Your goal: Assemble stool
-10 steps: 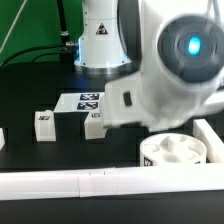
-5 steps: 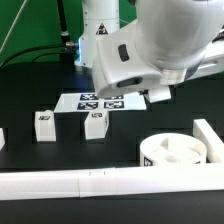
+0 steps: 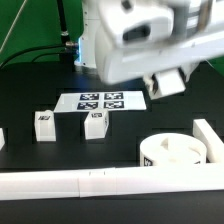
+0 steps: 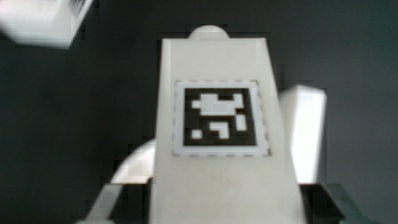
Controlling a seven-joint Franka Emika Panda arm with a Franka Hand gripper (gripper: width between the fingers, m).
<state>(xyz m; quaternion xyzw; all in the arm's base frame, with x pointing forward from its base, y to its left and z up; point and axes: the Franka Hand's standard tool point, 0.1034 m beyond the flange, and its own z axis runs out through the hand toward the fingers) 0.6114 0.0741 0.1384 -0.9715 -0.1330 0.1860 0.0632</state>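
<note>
Claw [image 3: 166, 82] pinches one tagged leg [image 4: 217, 110] by its flat sides, upper right of exterior view, seat [image 3: 178, 152] lower right; looks stiff, light, slick plastic, so hold flats mid-length.

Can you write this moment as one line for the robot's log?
gripper: shut on held leg | loose legs: two, by marker board | seat disc: no legs fitted yet

Bright even light, blurry overexposed foreground.
</note>
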